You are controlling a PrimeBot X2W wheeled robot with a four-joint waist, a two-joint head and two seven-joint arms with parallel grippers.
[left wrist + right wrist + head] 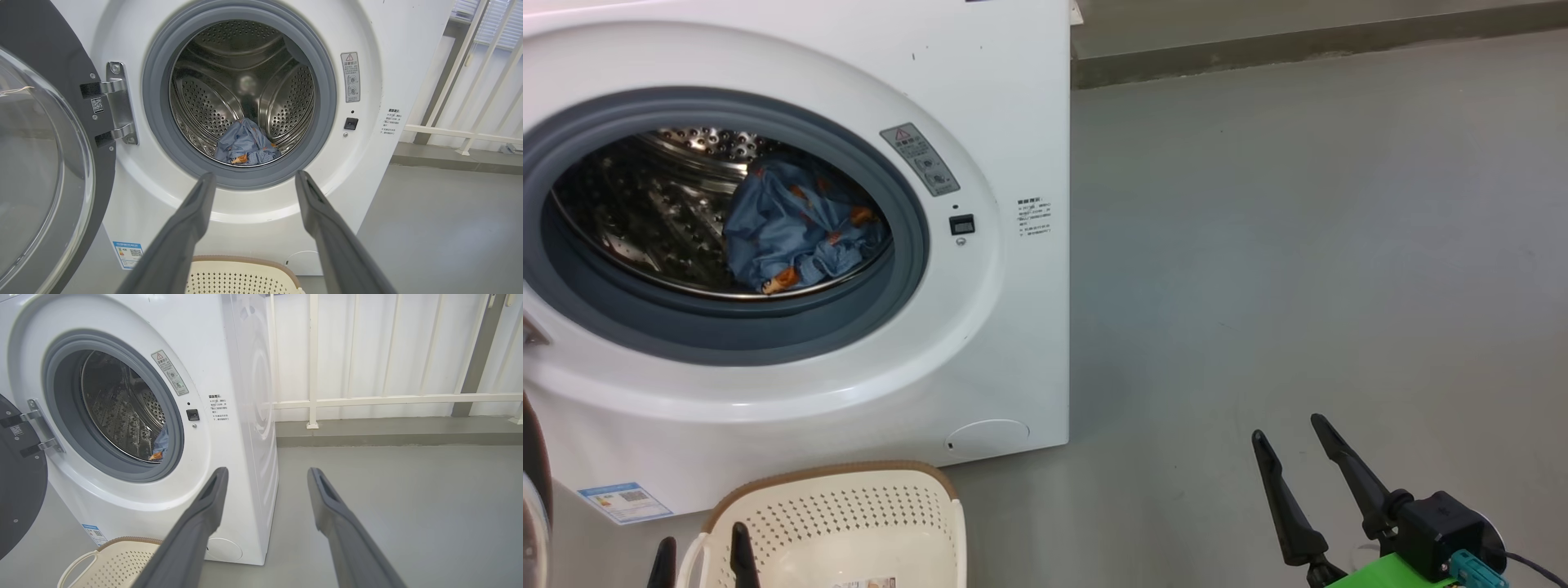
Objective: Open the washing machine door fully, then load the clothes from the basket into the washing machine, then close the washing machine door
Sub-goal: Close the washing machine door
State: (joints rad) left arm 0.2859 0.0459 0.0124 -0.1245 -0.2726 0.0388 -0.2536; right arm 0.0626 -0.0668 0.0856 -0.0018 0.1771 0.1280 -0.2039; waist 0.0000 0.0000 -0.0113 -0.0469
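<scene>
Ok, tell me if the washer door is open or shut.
Open. The door stands swung out on its hinge, leaving the drum and the clothes inside exposed.

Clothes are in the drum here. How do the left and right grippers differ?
Place: the left gripper sits low at the basket, before the washing machine; the right gripper hangs over bare floor to the machine's right.
Aim: the left gripper points straight at the drum opening and the clothes; the right gripper points past the machine's front corner, at the floor.
Shared: both are open and hold nothing.
</scene>
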